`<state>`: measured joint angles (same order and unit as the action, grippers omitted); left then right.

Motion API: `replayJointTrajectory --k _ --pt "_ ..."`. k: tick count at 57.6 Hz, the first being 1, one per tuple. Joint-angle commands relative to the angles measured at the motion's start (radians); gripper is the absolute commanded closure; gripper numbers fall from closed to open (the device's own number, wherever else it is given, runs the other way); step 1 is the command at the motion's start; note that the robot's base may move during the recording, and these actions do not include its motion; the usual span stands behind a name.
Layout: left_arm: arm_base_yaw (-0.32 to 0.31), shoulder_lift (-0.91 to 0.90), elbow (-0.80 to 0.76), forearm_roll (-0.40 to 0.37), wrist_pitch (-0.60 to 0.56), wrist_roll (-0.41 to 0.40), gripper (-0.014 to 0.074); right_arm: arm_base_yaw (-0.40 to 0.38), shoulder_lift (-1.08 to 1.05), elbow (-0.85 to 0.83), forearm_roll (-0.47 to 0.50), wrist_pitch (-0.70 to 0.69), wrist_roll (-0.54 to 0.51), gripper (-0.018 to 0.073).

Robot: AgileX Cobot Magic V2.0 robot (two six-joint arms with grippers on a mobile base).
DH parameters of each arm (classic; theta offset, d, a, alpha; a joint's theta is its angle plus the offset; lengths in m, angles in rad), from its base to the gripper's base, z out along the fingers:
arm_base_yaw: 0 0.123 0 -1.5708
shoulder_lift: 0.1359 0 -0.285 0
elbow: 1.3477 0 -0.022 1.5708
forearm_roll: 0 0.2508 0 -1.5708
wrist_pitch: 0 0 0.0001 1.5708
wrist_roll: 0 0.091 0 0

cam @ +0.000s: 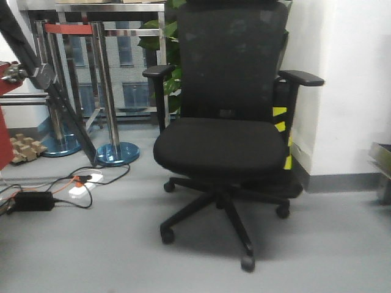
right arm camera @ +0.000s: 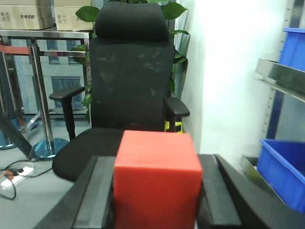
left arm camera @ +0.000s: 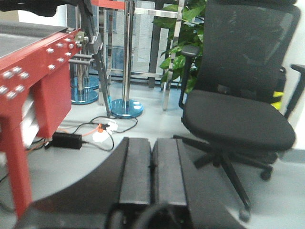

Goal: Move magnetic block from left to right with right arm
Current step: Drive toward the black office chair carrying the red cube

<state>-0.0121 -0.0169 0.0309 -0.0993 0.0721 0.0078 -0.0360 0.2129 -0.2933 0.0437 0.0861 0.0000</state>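
Currently clamping the magnetic block point(right arm camera: 156, 181) in the right gripper point(right arm camera: 157, 205): fingers point(right arm camera: 97, 195) spread to cube width, one flat against each side face. Held up off the floor, facing the black office chair point(right arm camera: 131, 86). Seeing blue bins point(right arm camera: 286, 167) by a metal shelf point(right arm camera: 281, 78) to the right and cardboard boxes point(right arm camera: 26, 16) top left. Seeing left gripper point(left arm camera: 151, 167) with fingers point(left arm camera: 136, 167) pressed together, holding nothing, beside the red frame point(left arm camera: 43, 86). Also spotting a power strip point(cam: 82, 183) on the floor near the stanchions point(cam: 113, 91).
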Motion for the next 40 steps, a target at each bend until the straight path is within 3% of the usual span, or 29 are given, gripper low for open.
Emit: replayJointTrajectory --k 1,40 --pt "0.001 -0.009 0.01 -0.003 -0.085 -0.008 0.0722 -0.003 0.009 -0.032 -0.001 -0.086 -0.01 0.0263" --pt "0.001 -0.009 0.01 -0.003 -0.085 -0.008 0.0722 -0.003 0.009 -0.032 -0.001 -0.086 -0.01 0.0263"
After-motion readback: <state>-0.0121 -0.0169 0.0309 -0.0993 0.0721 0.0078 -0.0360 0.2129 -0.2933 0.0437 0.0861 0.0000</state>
